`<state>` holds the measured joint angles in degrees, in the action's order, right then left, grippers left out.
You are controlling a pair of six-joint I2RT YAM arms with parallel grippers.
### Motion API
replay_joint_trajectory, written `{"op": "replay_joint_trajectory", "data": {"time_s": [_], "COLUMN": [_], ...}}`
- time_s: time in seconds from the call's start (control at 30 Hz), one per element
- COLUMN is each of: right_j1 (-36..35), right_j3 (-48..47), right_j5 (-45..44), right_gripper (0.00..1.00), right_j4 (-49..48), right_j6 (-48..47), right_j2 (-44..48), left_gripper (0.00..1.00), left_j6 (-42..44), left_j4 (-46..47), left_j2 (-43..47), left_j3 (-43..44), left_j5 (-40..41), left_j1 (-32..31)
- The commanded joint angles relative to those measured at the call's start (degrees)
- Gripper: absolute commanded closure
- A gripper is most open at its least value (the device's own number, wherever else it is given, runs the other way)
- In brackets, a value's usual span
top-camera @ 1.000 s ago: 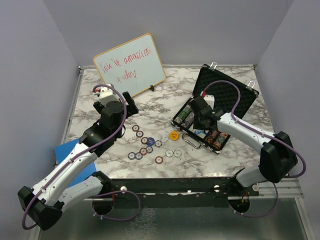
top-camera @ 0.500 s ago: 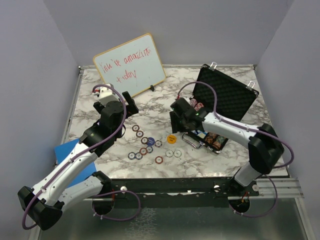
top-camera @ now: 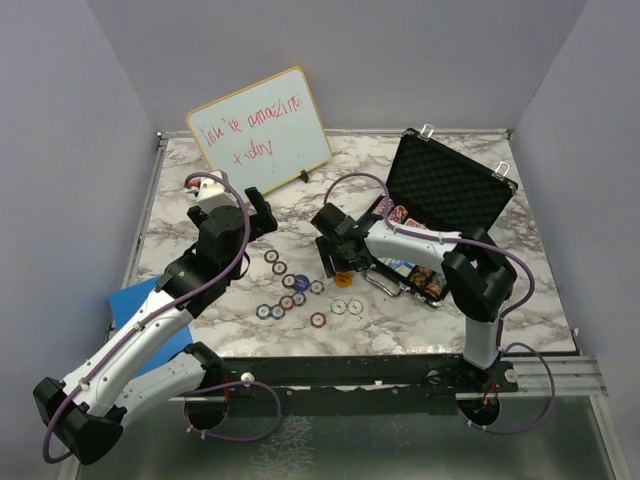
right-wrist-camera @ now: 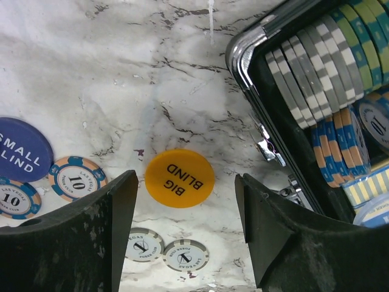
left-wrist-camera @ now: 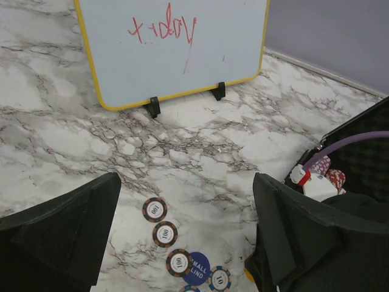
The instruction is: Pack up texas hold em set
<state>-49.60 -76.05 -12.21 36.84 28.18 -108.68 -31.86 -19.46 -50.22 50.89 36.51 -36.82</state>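
Directly between the fingers of the right gripper (right-wrist-camera: 184, 198), which stand widely parted and grip nothing, a round orange-yellow plastic disc (right-wrist-camera: 179, 178) printed BIG BLIND lies flat on the grey-veined white marble table (right-wrist-camera: 121, 73). Whether either finger touches it cannot be told. Nearer the wrist than the disc, two white poker chips (right-wrist-camera: 143, 245) marked 1 lie side by side. On the left of this gripper in its wrist view lie a blue-and-cream poker chip (right-wrist-camera: 76, 177) marked 10 and, just past it, a dark blue round disc (right-wrist-camera: 21, 149) printed SMALL BLIND. On the right, close beside the finger there, is a chromed fitting of an open black metal-edged briefcase (right-wrist-camera: 243, 48). Its tray holds rows of grey, green and blue-and-orange stacked chips (right-wrist-camera: 316, 73) standing on edge. In the overhead view the foam-lined lid (top-camera: 450, 185) stands raised beyond the gripper. The left gripper (left-wrist-camera: 187, 188) is well apart, across the scattered chips, above the table with its jaws at full spread and nothing in them. Seen between its fingers, three dark-rimmed poker chips (left-wrist-camera: 165, 233) marked 100 lie in a line that ends at the dark blue disc. Farthest out, well ahead of this gripper, a yellow-framed whiteboard (left-wrist-camera: 176, 48) with red handwriting stands propped on two black feet.
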Motion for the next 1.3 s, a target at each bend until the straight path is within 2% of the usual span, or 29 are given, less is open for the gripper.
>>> {"op": "replay_joint_trajectory", "data": {"time_s": [0.0,0.23,0.77,0.87,1.0,1.13,1.27], "right_j1": [-0.44,-1.18,-1.05,-0.76,-0.76,-0.74,-0.75], "right_j3": [-2.16,-2.35,0.10,0.31,1.50,2.05,1.78], "right_j5": [1.82,3.52,4.82,6.54,6.60,1.51,0.87], "right_gripper": [0.28,0.28,0.38,0.44,0.60,0.61,0.61], "right_j4": [3.75,5.49,2.72,2.78,2.84,3.57,2.32], "right_j6": [-2.42,-3.49,-4.03,-4.65,-4.95,-3.74,-4.36], "right_j2": [-2.72,-4.30,-10.22,-11.65,-12.02,-8.96,-3.28], "left_gripper": [0.01,0.01,0.01,0.01,0.01,0.01,0.01], "left_j6": [1.15,1.49,0.56,1.01,1.27,1.19,1.01], "left_j4": [-0.55,-0.66,-0.27,-0.43,-1.41,-1.54,-1.54], "left_j2": [1.90,2.79,1.43,1.35,1.39,1.76,1.47], "left_j3": [-1.27,-2.06,-3.16,-3.07,-2.97,-3.31,-3.41], "left_j5": [-3.02,-4.70,-5.49,-4.78,-3.31,-1.91,-0.82], "left_j1": [0.17,0.17,0.19,0.17,0.21,0.17,0.17]}}
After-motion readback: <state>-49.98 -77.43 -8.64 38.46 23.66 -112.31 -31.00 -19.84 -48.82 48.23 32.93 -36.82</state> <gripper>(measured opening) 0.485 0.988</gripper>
